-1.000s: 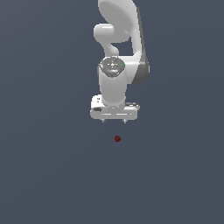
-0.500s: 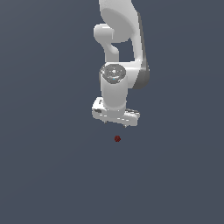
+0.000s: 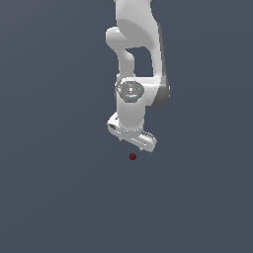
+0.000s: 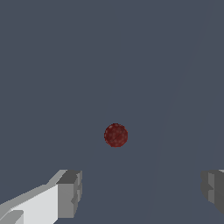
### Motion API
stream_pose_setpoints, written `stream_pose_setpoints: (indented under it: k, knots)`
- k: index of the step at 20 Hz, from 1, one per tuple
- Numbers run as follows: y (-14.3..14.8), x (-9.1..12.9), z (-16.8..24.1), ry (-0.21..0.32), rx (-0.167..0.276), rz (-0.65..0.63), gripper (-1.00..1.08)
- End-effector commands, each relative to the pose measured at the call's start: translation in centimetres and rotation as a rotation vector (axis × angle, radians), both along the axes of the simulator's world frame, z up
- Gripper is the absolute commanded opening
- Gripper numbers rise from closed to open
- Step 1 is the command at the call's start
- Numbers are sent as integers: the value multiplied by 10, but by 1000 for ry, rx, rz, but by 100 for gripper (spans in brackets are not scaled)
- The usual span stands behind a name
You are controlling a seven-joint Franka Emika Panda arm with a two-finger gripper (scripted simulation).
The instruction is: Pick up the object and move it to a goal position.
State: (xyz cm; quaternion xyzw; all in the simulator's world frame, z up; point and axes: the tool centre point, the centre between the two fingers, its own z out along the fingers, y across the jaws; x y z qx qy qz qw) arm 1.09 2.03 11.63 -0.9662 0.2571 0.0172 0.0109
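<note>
- One white arm (image 3: 136,54) is reaching down from the top of the exterior view, with its wrist tilting toward the exterior view's right.
- One gripper (image 3: 132,142) is hanging at the arm's lower end, pointing downward at a slant.
- One object, a small dark red ball (image 3: 132,156), is lying on the flat grey surface (image 3: 54,188); it is the only coloured thing in either view.
- In the exterior view the ball is sitting just below the gripper, apart from it and not touching it.
- Two fingers are showing in the wrist view, one grey pad (image 4: 69,194) on one side and a second pad (image 4: 213,187) on the far side, spreading wide with a broad gap between them.
- The fingers are gripping nothing; only bare grey surface is showing between them.
- In the wrist view the ball (image 4: 116,135) is lying beyond the fingertips, roughly in line with the gap and nearer to the first pad than to the second.
- The ball is looking round and slightly speckled in the wrist view.
</note>
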Motion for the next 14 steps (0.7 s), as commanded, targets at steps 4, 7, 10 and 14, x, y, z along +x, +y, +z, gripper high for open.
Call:
stream_pose_setpoints:
  k: [4,7,10,14]
  knots:
    - [3,4,-12,-2,-8,-149,100]
    - [4,6,-19,-3,-13,-229,100]
    - [5,8,-25,-5,-18,-309,100]
    - [7,10,-34,-8,-25,-411,100]
